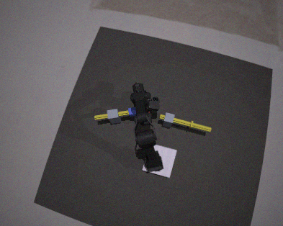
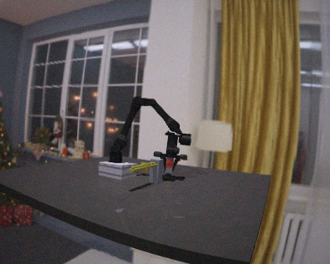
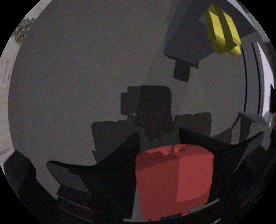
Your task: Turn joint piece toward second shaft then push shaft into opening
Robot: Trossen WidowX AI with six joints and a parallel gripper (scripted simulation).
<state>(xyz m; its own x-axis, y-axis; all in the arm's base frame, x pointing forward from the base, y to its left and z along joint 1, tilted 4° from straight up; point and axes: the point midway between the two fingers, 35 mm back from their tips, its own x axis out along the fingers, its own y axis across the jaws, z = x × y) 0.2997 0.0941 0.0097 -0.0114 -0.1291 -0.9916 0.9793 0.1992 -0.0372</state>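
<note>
My gripper (image 1: 143, 116) (image 2: 170, 165) (image 3: 159, 135) is shut on the red square joint piece (image 3: 171, 179) (image 2: 170, 163), which fills the space between the fingers in the wrist view. In the top view the arm hides the joint piece. A blue part (image 1: 132, 111) joins it to the fixed yellow shaft (image 1: 100, 116) in the left grey block (image 1: 113, 114). The second yellow shaft (image 1: 190, 124) (image 3: 222, 30) (image 2: 142, 166) sits in the right grey block (image 1: 168, 117) (image 3: 189, 26) (image 2: 156, 170). Its near end stands a short gap away from the gripper.
The arm's base stands on a white plate (image 1: 168, 158) (image 2: 115, 170) near the middle of the dark table top (image 1: 207, 90) (image 2: 199, 202). Both shafts lie in a shallow bent line across the middle of the table.
</note>
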